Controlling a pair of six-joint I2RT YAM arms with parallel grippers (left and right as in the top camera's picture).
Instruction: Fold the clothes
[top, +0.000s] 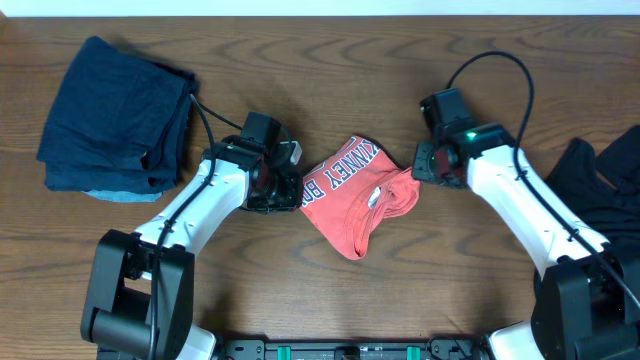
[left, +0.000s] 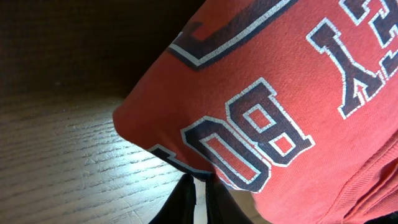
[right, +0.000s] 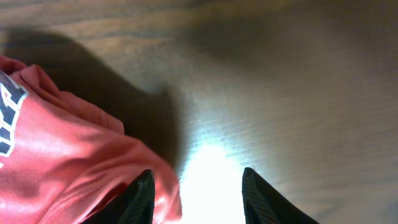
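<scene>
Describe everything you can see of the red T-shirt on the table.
The coral-red T-shirt lies bunched in a rough wedge at the middle of the wooden table, not yet neatly folded. It looks like soft jersey, with navy block lettering edged in white across its upper left and a stitched hem at one edge. The left gripper sits at its left edge, hold unclear. The right gripper is at its right corner, fingers apart, one above the cloth.
</scene>
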